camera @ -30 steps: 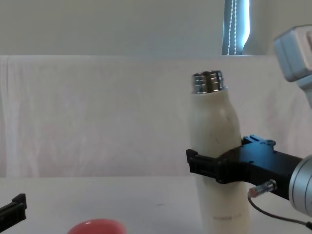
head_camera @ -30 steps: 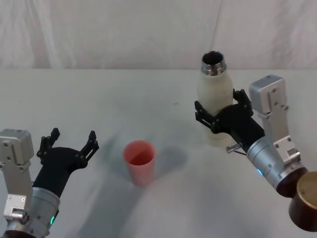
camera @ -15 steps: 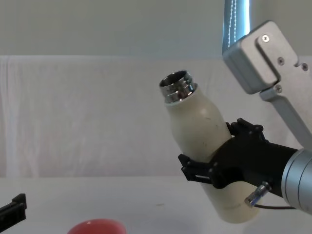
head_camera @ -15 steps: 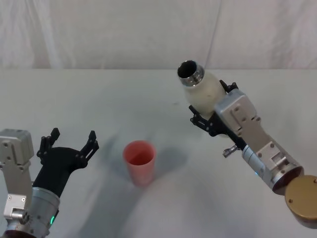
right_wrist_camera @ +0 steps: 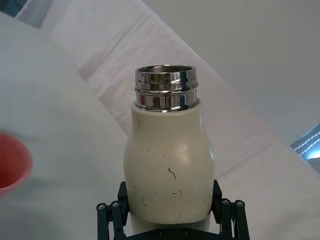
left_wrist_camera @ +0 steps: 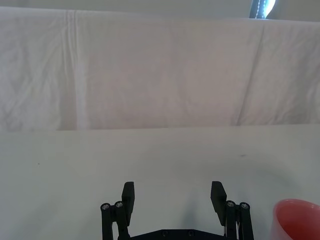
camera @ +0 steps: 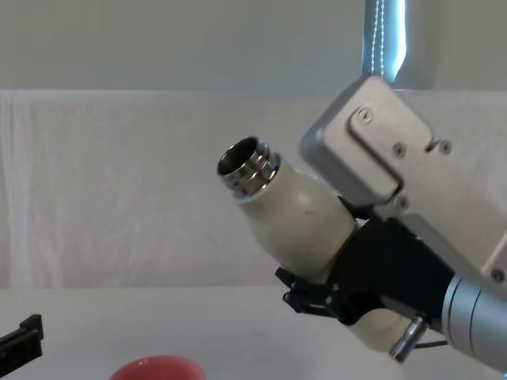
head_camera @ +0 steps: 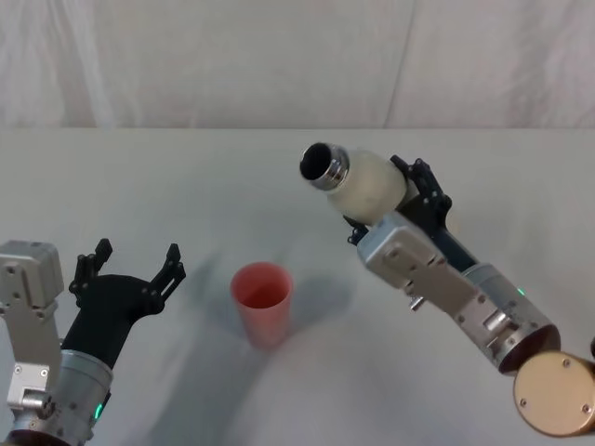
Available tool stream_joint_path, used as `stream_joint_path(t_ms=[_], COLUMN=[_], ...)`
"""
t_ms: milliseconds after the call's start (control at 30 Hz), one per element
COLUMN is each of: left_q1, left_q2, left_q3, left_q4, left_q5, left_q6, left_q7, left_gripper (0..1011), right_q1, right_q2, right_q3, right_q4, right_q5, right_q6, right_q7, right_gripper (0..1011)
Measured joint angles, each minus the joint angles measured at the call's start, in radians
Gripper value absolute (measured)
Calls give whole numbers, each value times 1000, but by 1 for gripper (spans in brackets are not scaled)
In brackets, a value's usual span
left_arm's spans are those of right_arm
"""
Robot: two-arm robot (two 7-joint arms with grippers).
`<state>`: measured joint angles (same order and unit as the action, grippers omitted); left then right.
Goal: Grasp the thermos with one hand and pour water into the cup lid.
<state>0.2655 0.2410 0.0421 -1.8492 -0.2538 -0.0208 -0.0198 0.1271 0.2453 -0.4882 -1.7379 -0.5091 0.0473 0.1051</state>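
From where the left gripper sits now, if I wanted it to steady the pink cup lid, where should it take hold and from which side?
Probably the cup lid's side wall just below the rim, approached from the robot's left. It stands upright, mouth up, round and narrow enough for the open left gripper, which rests level beside it. Keeping the mouth clear matters: the right gripper holds the thermos tilted toward it.

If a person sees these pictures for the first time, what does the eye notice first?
First, the thermos, lifted off the table and tilted toward the robot's left, held in the right gripper with its steel mouth open. Next, the pink-red cup lid, standing upright lower on the table. The left gripper waits open, left of the cup lid.
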Motion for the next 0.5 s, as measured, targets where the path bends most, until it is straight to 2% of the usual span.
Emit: stream_joint_path(t_ms=[33, 267, 500], left_q1=[0, 0, 0], left_q2=[0, 0, 0], left_q3=[0, 0, 0], left_q4=[0, 0, 0], left_q5=[0, 0, 0], left_q6=[0, 0, 0], left_q7=[0, 0, 0], left_gripper=[1001, 1001, 1001], right_q1=[0, -11, -15], right_q2=[0, 2, 1], right_q3=[0, -26, -43], right_q4=[0, 5, 8], right_q5=[0, -105, -176], right_q6=[0, -7, -6], right_q7=[0, -22, -31], right_gripper=[960, 960, 960])
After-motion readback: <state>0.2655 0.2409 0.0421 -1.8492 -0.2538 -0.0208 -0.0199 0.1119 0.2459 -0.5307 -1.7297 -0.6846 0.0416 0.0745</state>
